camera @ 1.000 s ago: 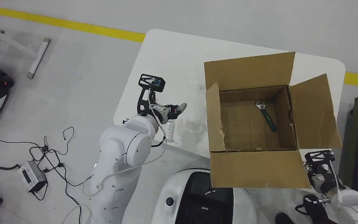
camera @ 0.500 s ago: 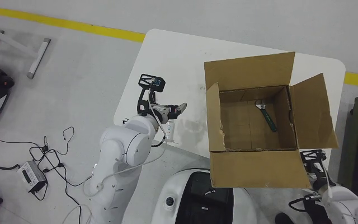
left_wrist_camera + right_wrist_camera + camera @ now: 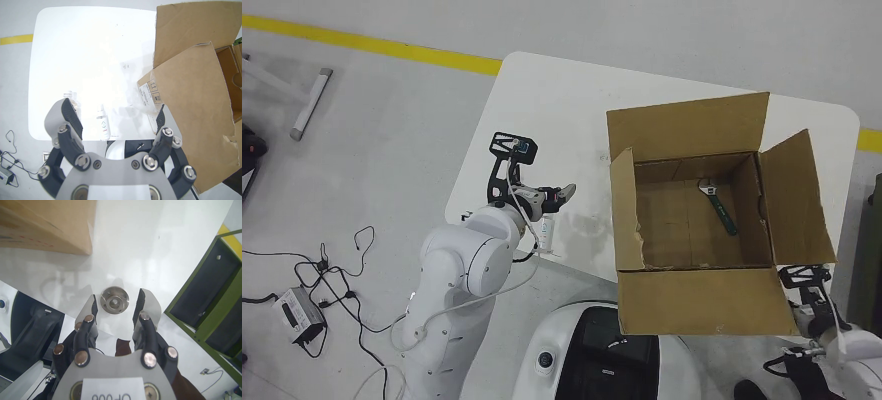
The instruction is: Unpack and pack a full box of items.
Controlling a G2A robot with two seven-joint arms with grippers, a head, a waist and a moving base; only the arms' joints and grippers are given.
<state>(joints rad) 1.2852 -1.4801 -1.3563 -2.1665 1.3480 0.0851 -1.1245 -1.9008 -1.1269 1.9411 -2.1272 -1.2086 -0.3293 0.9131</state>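
- Starting with the big stuff: your white table (image 3: 542,120) carries everything, and the cardboard box (image 3: 697,300) takes up most of its right half. All 4 flaps are folded out and the top is wide open.
- Off past the table's right edge you've got a green rack (image 3: 208,313) with dark panels.
- Your left gripper (image 3: 113,107) hangs over the near-left part of the table, well apart from the box. Its jaws are spread wide with nothing between them.
- Your right gripper (image 3: 118,294) sits low by the near-right corner of the table, just beside the box's near-right corner. Jaws released here too.
- A clear water bottle (image 3: 76,106) stands near the table's near-left edge, partly hidden behind 1 of the left gripper's pads (image 3: 71,115).
- Just beside it is a small white spray bottle (image 3: 103,123), close to the same edge. Can't tell if it's upright or lying down.
- The only item inside the box is 1 wrench (image 3: 718,208) with a green handle. It lies flat on the box floor, toward the far-right corner, metal head pointing at the far wall.
- Smallest bit: a round metal flange (image 3: 114,302) rests on the table right between the right gripper's 2 pads, not clamped.
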